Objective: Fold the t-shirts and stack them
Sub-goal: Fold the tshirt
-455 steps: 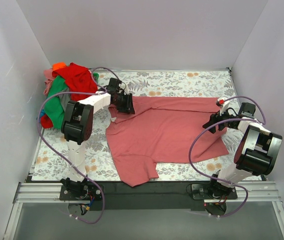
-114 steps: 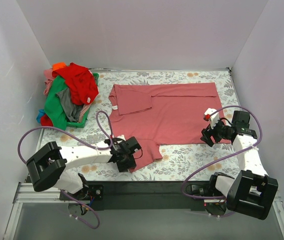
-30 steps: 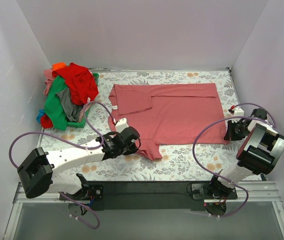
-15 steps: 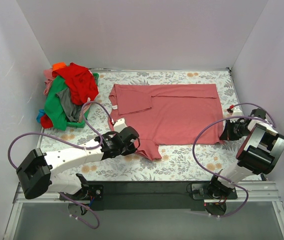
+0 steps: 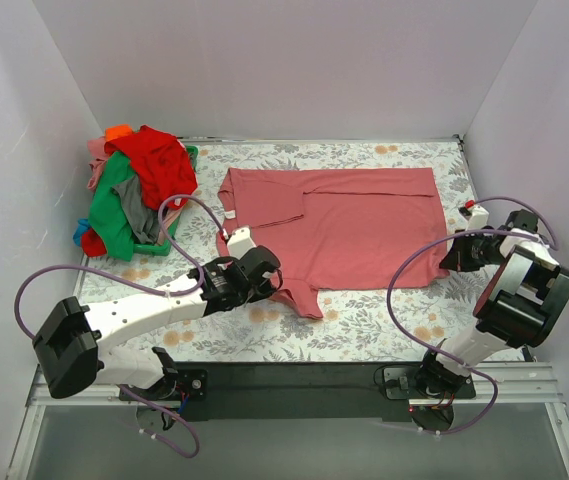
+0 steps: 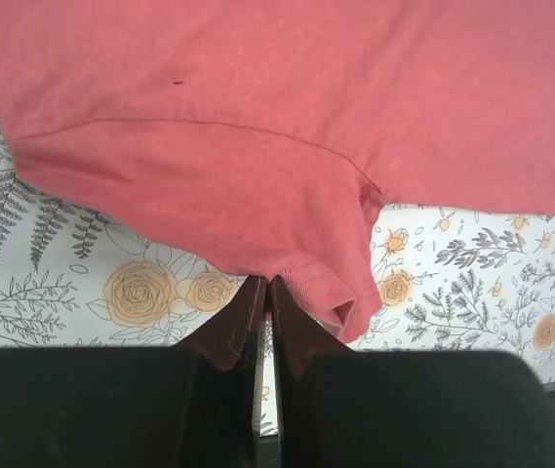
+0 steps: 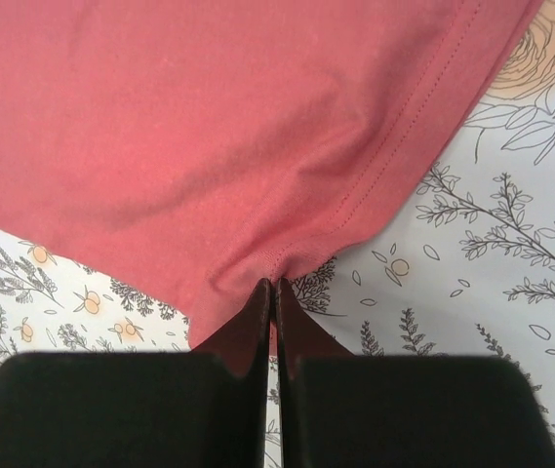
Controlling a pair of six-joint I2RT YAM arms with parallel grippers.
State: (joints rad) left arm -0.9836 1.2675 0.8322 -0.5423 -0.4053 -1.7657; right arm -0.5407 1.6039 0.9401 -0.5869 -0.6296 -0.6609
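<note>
Your left fingers are pressed together on the hem of the near sleeve of the salmon-pink t-shirt, with the cloth caught at their tips. Your right fingers are likewise clamped on the shirt's near right corner, where the fabric puckers into the pinch. The shirt lies flat across the middle of the floral surface, with its collar toward the left edge and its bottom hem toward the right edge. It reaches close to the far edge. A flap of cloth by the collar lies folded over the body. In the far left corner sits a heap of other t-shirts, red on top with green and grey beneath, apart from the flat shirt.
</note>
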